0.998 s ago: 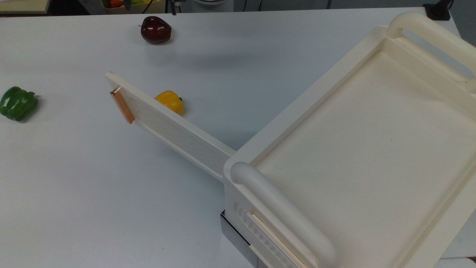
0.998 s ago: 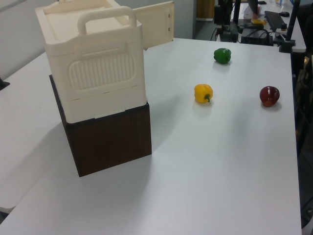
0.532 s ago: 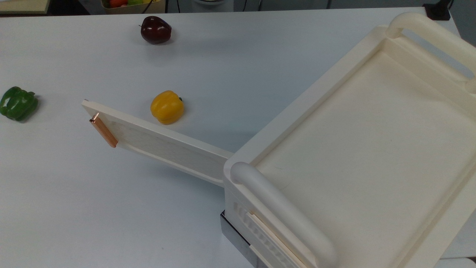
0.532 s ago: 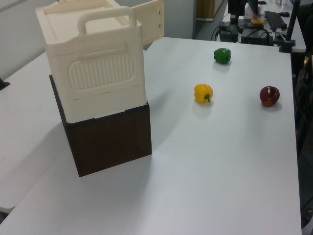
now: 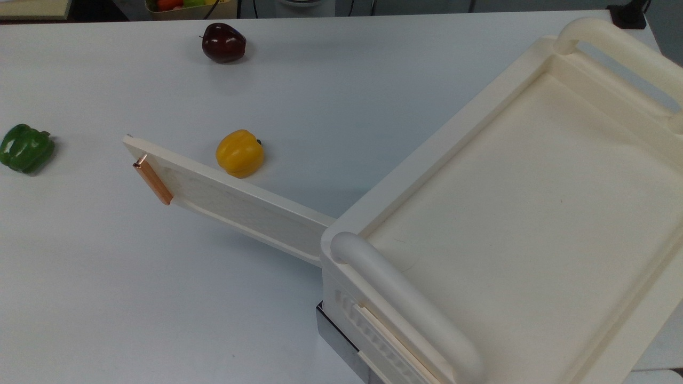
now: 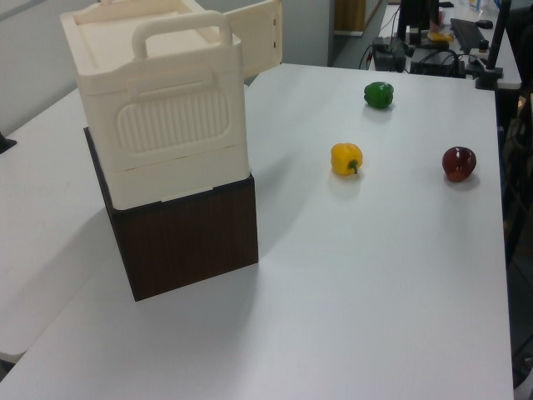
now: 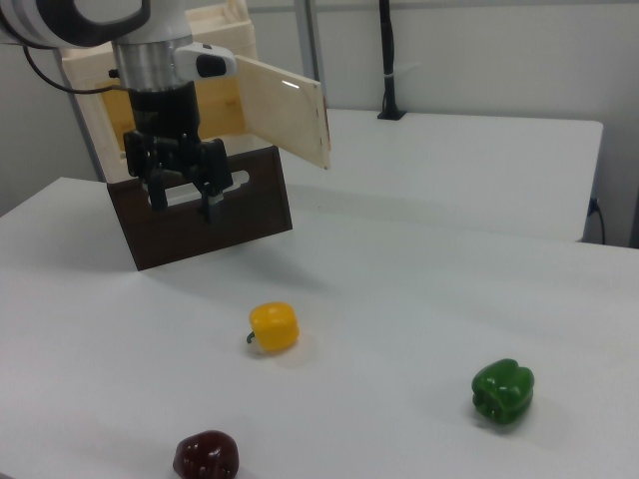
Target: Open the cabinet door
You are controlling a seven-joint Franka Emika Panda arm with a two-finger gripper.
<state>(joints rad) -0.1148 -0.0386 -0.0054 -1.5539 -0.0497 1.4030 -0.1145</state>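
The cabinet door is a cream-white panel that stands swung well out from the cream cabinet, hinged at the cabinet's corner. Its copper bar handle sits at the free edge, near the yellow pepper. The door juts out behind the cabinet in the left view. In the right view the door hangs open to the right of my gripper. The gripper points down in front of the cabinet's dark base, open, holding nothing, apart from the door.
On the white table lie a yellow pepper, a green pepper and a dark red fruit. The cabinet rests on a dark brown block. Thick rounded tube handles run along the cabinet's top.
The door swung further out toward the top view's lower left, uncovering the yellow pepper, then eased back slightly. The peppers have not moved.
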